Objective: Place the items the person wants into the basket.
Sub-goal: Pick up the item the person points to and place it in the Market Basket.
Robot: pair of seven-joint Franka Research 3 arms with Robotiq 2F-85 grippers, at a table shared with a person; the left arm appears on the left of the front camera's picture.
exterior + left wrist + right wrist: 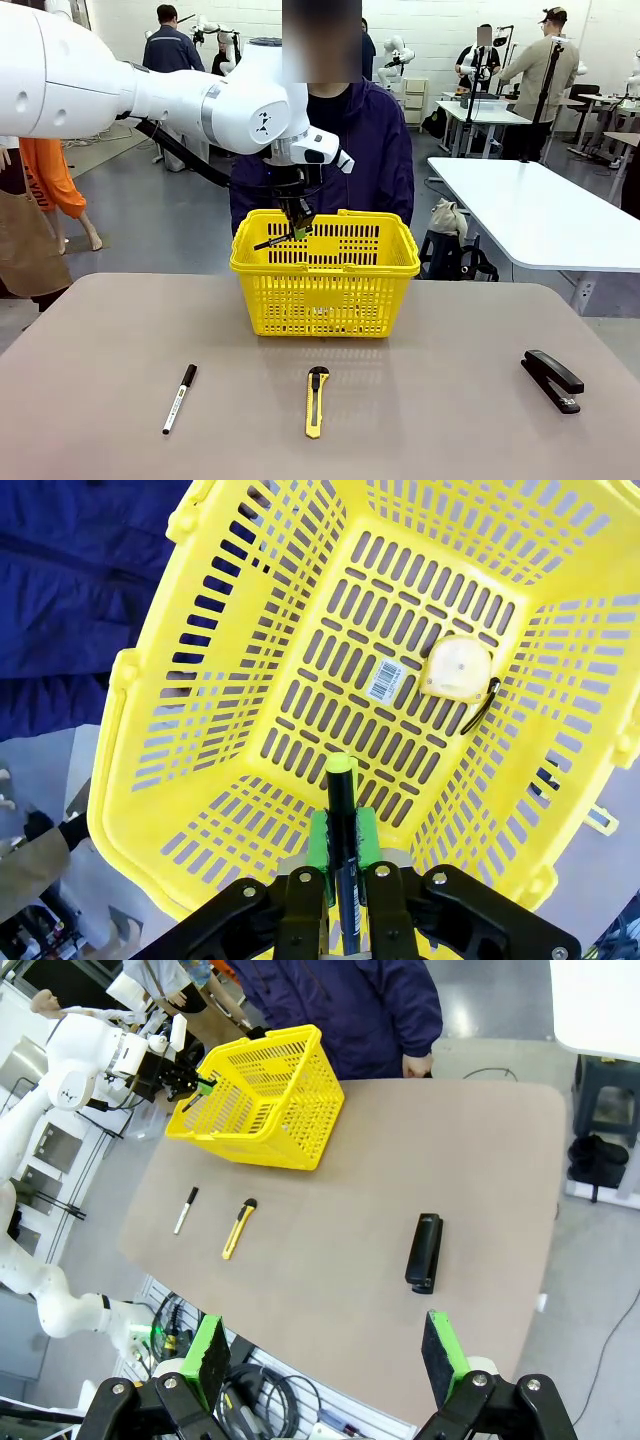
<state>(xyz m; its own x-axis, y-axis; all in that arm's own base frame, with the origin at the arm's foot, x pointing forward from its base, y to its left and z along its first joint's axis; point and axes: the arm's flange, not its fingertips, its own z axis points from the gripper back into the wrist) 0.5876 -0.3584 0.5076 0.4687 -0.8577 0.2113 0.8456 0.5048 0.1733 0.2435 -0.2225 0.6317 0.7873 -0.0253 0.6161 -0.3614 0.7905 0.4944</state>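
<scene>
The yellow basket (325, 280) stands at the far middle of the table, in front of the person (345, 140) in the navy jacket. My left gripper (298, 225) hangs over the basket's left rear rim, shut on the slim black pen (285, 238) with the yellow-green end (340, 764). The round cream tape measure (456, 668) lies on the basket (250, 810) floor. The black stapler (551, 380) rests near the right edge of the table. My right gripper (325, 1360) is high above the near right side, open and holding nothing; the stapler (425, 1251) lies below it.
A white-barrelled marker (180, 397) with a black cap lies front left. A yellow-and-black utility knife (316, 400) lies front centre. A white table (540, 210) stands behind on the right. The person's hand (415, 1065) rests at the far table edge.
</scene>
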